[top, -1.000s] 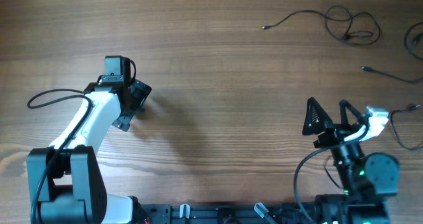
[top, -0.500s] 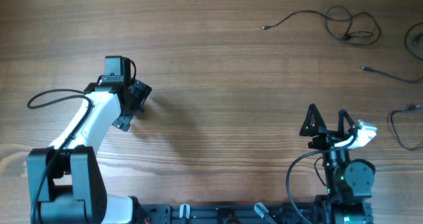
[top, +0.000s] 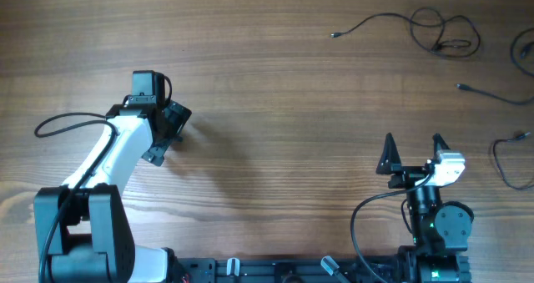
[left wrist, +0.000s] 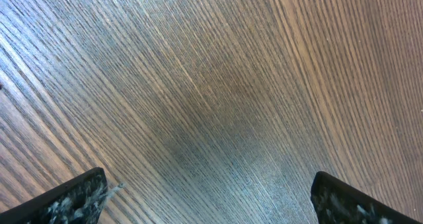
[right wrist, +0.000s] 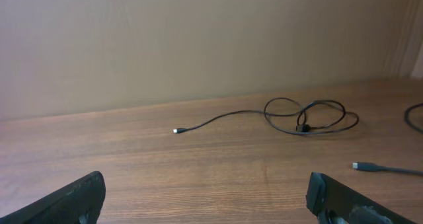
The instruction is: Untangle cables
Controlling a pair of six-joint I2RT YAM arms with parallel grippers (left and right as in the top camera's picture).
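Observation:
Several thin dark cables lie spread at the table's far right. One looped cable (top: 434, 28) with a long tail lies at the back right; it also shows in the right wrist view (right wrist: 307, 118). Another cable (top: 492, 93) runs off the right edge, its plug tip showing in the right wrist view (right wrist: 380, 168). A third cable (top: 505, 162) curls at the right edge. My right gripper (top: 413, 149) is open and empty near the front, well short of the cables. My left gripper (top: 171, 124) is open and empty over bare wood at the left.
The wooden table (top: 275, 91) fills the view. A thick black arm cable (top: 67, 123) loops left of the left arm. A further cable loop (top: 524, 49) touches the right edge. A plain wall (right wrist: 198, 39) stands behind the table.
The right arm has drawn back toward its base and turned, so its gripper now points straight to the far side. The left arm and the cables have not moved.

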